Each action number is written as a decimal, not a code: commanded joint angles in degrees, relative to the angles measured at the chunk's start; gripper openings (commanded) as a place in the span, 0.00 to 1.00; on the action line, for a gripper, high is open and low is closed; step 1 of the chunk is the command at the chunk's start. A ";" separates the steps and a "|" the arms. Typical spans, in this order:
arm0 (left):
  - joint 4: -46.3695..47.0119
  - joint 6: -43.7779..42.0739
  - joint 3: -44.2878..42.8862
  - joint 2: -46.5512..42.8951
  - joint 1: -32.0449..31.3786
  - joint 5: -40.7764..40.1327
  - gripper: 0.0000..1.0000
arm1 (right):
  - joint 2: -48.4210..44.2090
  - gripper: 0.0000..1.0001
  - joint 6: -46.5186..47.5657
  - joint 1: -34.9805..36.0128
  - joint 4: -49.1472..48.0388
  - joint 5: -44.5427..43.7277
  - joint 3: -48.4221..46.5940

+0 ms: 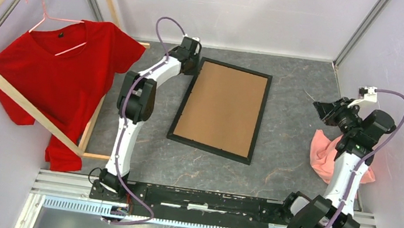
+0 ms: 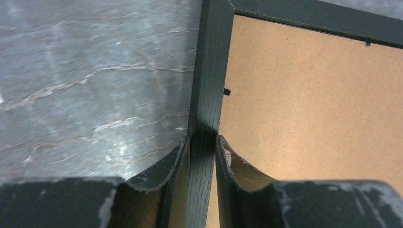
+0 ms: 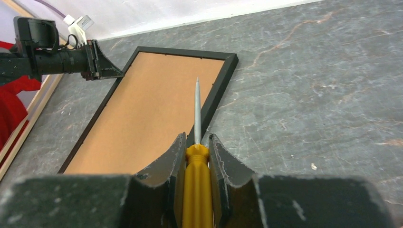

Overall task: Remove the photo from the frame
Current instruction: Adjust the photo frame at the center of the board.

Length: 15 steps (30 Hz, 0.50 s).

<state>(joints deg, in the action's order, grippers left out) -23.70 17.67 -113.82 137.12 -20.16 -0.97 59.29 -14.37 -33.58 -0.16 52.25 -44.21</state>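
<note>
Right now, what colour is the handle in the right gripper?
Yellow. The handle in the right gripper shows best in the right wrist view.

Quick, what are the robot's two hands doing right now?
Left gripper: closed on the edge of the frame.
Right gripper: closed on a yellow screwdriver.

Robot lab test cell

Plain pale lilac wall panels (image 1: 249,8) and grey metal corner poles (image 1: 361,30) box in a grey stone-patterned tabletop (image 1: 288,161). Along the bottom edge, a ribbed aluminium rail (image 1: 203,222) carries the white-and-black left robot arm (image 1: 125,133) and right robot arm (image 1: 345,174).
</note>
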 commanded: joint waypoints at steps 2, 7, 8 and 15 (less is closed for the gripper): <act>-3.11 6.18 5.33 -3.87 1.35 -0.79 0.31 | 0.00 0.00 -1.57 5.03 -3.17 -1.14 -0.04; -1.65 8.61 9.66 -9.12 1.73 5.60 0.43 | 5.53 0.00 -4.55 15.53 -4.78 -0.66 -2.53; -1.48 8.87 10.31 -10.31 2.08 7.05 0.48 | 7.38 0.00 -6.36 17.65 -6.20 0.74 -3.27; -0.38 2.73 16.92 -18.88 6.30 18.28 0.77 | 19.62 0.00 -13.23 32.07 -8.65 1.24 -11.12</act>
<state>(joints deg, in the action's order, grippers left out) -24.62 23.29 -99.48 126.34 -16.80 9.32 75.40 -24.14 -7.70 -5.34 52.80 -49.17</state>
